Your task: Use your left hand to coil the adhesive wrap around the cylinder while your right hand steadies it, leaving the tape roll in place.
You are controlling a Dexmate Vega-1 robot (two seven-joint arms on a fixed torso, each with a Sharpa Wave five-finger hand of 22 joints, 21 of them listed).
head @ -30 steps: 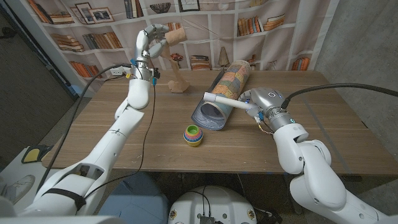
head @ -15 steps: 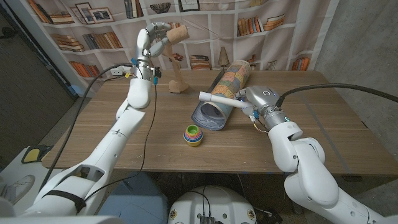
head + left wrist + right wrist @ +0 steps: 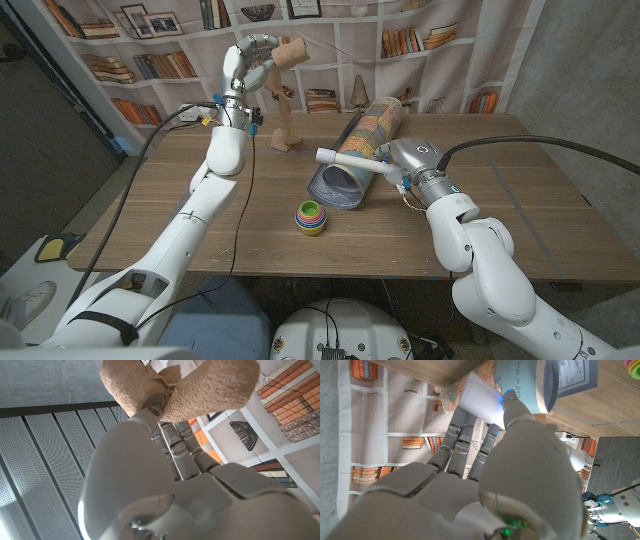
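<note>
Tan adhesive wrap [image 3: 287,54], one roll, sits pinched in the raised left hand [image 3: 250,58] at upper centre-left, a strip trailing down from it. One white cylinder [image 3: 352,161] is grasped by the right hand [image 3: 405,160] mid-frame, beside one map-printed tube [image 3: 360,142] and one stack of coloured cups [image 3: 311,216]. Up close, the left wrist view shows the wrap's [image 3: 180,385] fuzzy weave; the right wrist view shows the cylinder's [image 3: 482,402] end.

A brown wooden table [image 3: 540,190] carries a large map-printed cardboard tube [image 3: 362,150] lying at centre frame, a small stack of rainbow-coloured cups [image 3: 311,217] below it, and a black cable [image 3: 236,215] at left.
</note>
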